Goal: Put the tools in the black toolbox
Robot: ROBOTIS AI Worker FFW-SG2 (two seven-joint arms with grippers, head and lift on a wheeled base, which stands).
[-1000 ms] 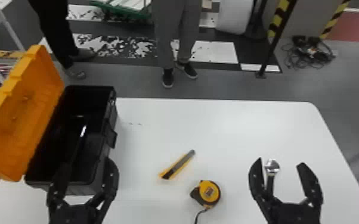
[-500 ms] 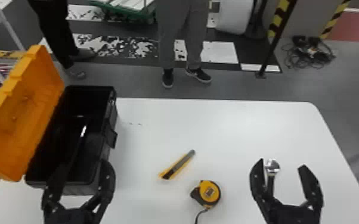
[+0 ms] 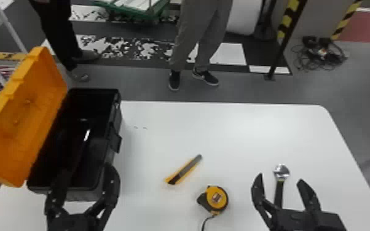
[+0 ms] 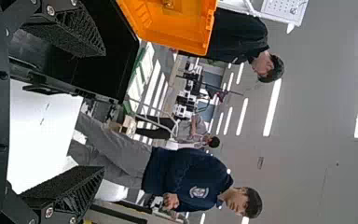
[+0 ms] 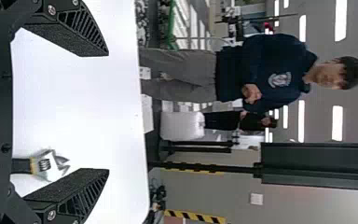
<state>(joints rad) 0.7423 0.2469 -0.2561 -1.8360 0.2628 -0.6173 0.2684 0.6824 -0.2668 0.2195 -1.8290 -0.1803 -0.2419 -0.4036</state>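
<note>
Both are open: left gripper (image 3: 84, 172) near the black toolbox (image 3: 117, 118); right gripper (image 3: 280, 179), well apart from it, held over the wrench (image 3: 281, 172), probably for closing around it.

no word, number or sign can be read. a small label (image 3: 216, 197) sits on the round face of the yellow and black tape measure (image 3: 223, 203), its light and dark marks too blurred to make out as letters or figures.
</note>
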